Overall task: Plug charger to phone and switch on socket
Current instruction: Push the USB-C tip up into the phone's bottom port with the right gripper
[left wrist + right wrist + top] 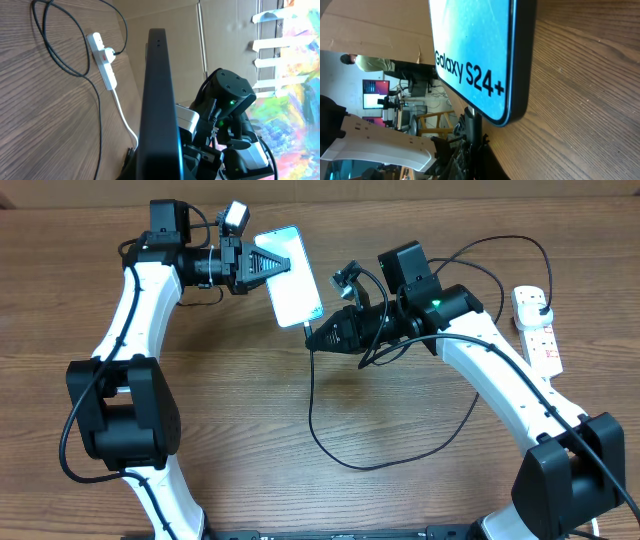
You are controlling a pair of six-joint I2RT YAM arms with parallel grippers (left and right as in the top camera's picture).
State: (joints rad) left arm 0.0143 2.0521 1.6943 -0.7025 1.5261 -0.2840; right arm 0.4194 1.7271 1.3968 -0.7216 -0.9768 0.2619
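The phone (291,277), screen lit blue-teal, is held tilted above the table by my left gripper (266,266), which is shut on its left long side. In the left wrist view the phone (160,95) shows edge-on and dark. My right gripper (320,335) is shut on the charger's black connector tip (472,125), which sits at the phone's (470,45) lower edge; I cannot tell if it is seated. The thin black cable (345,460) loops over the table to its plug head (541,304) in the white socket (537,330).
The socket (103,59) lies at the table's right edge, with red switch marks and a thick white cord (122,115). Cable loops lie on the table between the arms and around my right arm. A cardboard wall stands at the back.
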